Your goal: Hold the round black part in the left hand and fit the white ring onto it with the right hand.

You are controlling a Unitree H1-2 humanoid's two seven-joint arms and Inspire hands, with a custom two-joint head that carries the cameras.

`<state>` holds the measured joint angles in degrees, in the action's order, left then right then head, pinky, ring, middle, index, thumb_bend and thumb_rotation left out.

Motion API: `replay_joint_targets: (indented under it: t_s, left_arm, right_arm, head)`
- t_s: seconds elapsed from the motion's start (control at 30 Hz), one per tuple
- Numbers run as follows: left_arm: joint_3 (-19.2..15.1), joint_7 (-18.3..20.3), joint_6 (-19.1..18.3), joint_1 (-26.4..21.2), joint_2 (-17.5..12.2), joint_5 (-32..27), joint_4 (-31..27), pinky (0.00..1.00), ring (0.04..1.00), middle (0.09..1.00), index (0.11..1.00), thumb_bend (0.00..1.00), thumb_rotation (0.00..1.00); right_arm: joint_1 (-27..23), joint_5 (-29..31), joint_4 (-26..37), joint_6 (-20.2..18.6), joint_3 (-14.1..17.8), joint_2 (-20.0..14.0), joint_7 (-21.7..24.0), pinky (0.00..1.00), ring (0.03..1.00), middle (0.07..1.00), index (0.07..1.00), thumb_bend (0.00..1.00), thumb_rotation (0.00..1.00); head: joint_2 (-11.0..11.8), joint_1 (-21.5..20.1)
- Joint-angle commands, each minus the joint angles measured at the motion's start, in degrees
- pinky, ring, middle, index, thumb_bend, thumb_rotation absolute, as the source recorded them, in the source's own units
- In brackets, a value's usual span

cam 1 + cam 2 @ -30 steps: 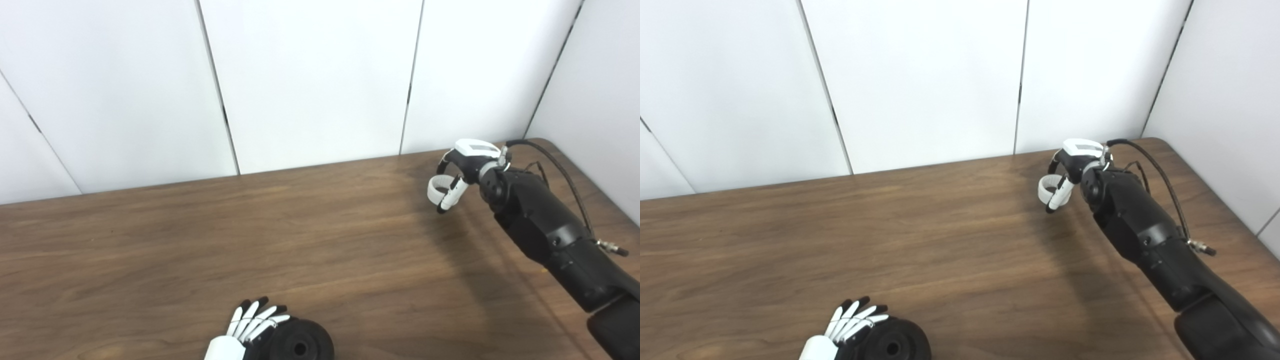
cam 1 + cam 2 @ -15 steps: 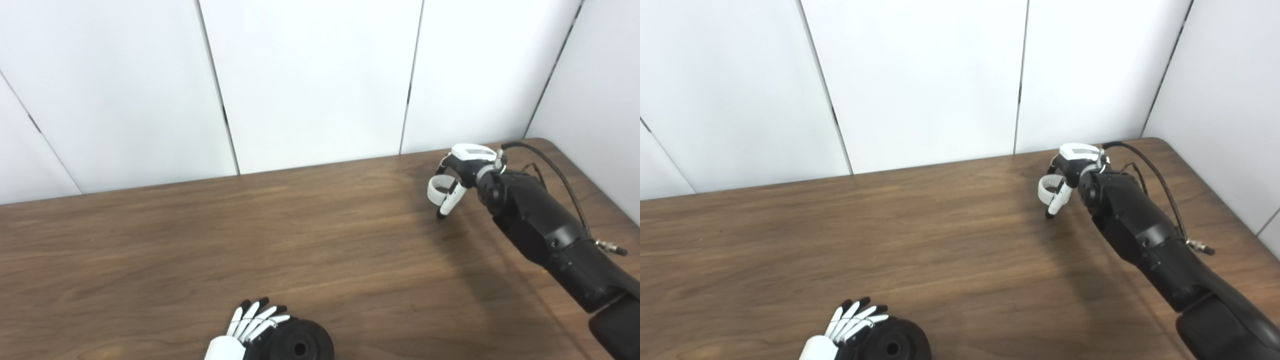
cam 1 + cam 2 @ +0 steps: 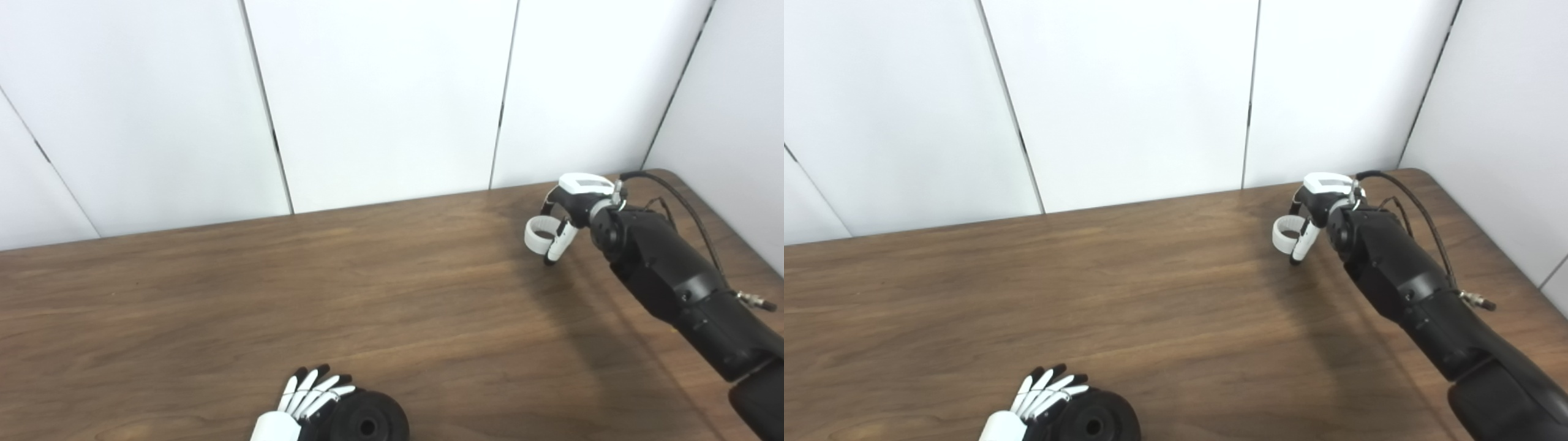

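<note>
The right hand [image 3: 566,214], around the white ring [image 3: 539,236], has shifted slightly rightward.

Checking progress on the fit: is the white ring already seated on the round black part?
No, the white ring is on the table at the right hand's fingers, far across the table from the round black part.

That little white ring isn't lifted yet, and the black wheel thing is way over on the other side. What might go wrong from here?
1. The white ring still rests on the table between the right hand's fingers; without a firm grip it may slip on the long trip across the table.
2. The left hand only rests against the black part, fingers spread; the part might shift when the ring is pressed on.
</note>
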<state>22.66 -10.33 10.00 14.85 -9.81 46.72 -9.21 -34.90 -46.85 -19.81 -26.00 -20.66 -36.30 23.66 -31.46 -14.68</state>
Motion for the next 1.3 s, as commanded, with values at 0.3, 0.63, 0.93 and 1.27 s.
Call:
replay_joint_targets:
  t_s: [0.3,0.63,0.93,1.27]
  left_arm:
    - [-0.20,4.25,-3.75,2.23,-1.69,0.50,3.66,1.00,0.944,0.849,0.482,0.52,0.06]
    - [-0.22,3.87,-3.67,2.24,-1.50,0.59,3.77,1.00,0.942,0.843,0.482,0.52,0.06]
    - [-0.18,4.19,-4.03,2.20,-1.52,0.94,3.56,1.00,0.947,0.844,0.482,0.52,0.06]
    - [-0.12,3.68,-4.05,2.18,-1.25,1.64,3.64,1.00,0.940,0.839,0.482,0.52,0.06]
  right_arm:
    - [-2.57,-0.85,1.83,2.00,1.04,-1.86,-2.99,0.97,0.932,0.888,0.643,0.82,0.17]
    - [-2.51,-0.75,1.89,2.21,1.07,-1.37,-3.31,0.99,0.925,0.879,0.625,0.83,0.18]
    - [-2.75,-0.56,1.50,2.59,1.17,-1.58,-3.30,0.99,0.929,0.880,0.637,0.84,0.16]
    - [-2.10,-0.63,1.56,3.12,0.59,-1.65,-2.99,0.98,0.922,0.880,0.645,0.85,0.18]
  head:
    - [-0.23,-0.10]
    - [-0.16,0.14]
    - [-0.11,-0.01]
    - [-0.32,0.32]
